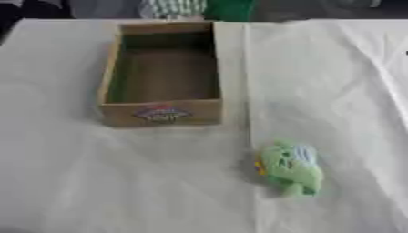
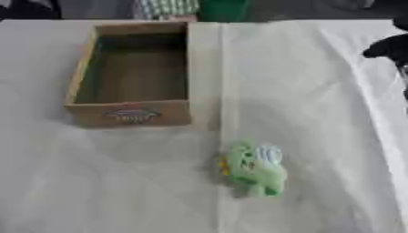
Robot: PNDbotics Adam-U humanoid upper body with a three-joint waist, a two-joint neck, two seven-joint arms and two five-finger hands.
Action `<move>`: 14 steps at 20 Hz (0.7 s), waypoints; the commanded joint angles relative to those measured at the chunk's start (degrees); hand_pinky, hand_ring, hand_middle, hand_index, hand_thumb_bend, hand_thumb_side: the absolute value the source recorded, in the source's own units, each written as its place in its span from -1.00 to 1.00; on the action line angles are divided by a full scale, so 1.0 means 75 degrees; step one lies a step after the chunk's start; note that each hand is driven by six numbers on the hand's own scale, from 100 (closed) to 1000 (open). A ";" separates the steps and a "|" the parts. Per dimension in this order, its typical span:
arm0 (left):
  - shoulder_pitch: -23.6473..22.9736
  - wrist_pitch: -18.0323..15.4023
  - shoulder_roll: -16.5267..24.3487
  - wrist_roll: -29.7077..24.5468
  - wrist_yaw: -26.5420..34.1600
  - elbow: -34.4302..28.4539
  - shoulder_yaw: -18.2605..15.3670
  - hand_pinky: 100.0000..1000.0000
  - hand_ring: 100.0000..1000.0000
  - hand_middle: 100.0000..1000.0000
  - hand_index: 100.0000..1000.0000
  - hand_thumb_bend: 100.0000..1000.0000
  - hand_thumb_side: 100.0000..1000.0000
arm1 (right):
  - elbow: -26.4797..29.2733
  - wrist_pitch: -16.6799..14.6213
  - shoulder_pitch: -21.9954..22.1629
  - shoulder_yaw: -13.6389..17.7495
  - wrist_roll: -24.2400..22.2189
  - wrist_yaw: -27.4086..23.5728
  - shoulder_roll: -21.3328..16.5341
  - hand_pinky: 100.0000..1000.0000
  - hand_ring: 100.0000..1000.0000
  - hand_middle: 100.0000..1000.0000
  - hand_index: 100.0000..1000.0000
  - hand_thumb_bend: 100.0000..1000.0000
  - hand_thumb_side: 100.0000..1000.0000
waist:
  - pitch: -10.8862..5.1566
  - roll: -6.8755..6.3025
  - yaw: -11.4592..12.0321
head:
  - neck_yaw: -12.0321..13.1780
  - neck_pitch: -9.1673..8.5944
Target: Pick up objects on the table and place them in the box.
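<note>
A wooden box [image 1: 159,113] stands open-topped on the white cloth at the upper left of centre, with a coloured label on its front wall and nothing showing inside. A light green soft toy [image 1: 291,168] with a striped patch and a bit of yellow lies on the cloth, nearer to me and to the right of the box. In the right eye view my right hand [image 2: 389,47] shows as a black shape at the right edge, well above and to the right of the toy and apart from it. My left hand shows in neither view.
The white cloth [image 1: 119,182] covers the whole table, with creases running front to back. Beyond the far edge are a green thing [image 1: 229,9] and some striped fabric [image 1: 171,7].
</note>
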State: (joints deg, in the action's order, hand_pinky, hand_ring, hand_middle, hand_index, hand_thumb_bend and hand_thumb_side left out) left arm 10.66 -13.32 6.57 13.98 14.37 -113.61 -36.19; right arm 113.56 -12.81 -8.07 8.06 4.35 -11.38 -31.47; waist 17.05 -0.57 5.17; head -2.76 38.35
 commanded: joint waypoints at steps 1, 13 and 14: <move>0.0054 0.0002 0.0234 0.0016 -0.0029 -0.0131 -0.0030 0.45 -0.07 -0.07 0.35 -1.00 0.04 | 0.0137 0.0018 -0.0077 0.0020 0.0014 0.0022 -0.0159 0.76 0.29 0.14 0.70 -1.00 0.23 | -0.0149 0.0005 0.0008 | -0.0039 0.0051; 0.0011 0.0023 0.0301 -0.0021 -0.0028 -0.0131 0.0016 0.45 -0.07 -0.07 0.35 -1.00 0.05 | 0.0137 0.0323 -0.0452 -0.0388 0.0026 0.1187 -0.1753 0.70 0.39 0.31 0.72 -1.00 0.41 | -0.0216 0.0054 0.0017 | -0.0093 0.0069; 0.0006 0.0024 0.0311 -0.0028 -0.0027 -0.0131 0.0020 0.45 -0.07 -0.07 0.35 -1.00 0.05 | 0.0137 0.0419 -0.0503 -0.0505 0.0014 0.1457 -0.1965 0.70 0.39 0.33 0.72 -1.00 0.41 | -0.0223 0.0062 0.0019 | -0.0096 0.0067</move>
State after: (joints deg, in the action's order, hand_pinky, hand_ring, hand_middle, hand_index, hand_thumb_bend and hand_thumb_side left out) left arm 10.59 -13.22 7.13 13.88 14.37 -113.61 -36.14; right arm 113.56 -10.33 -11.26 4.59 4.34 -2.69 -42.38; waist 16.51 -0.16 5.27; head -3.26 38.73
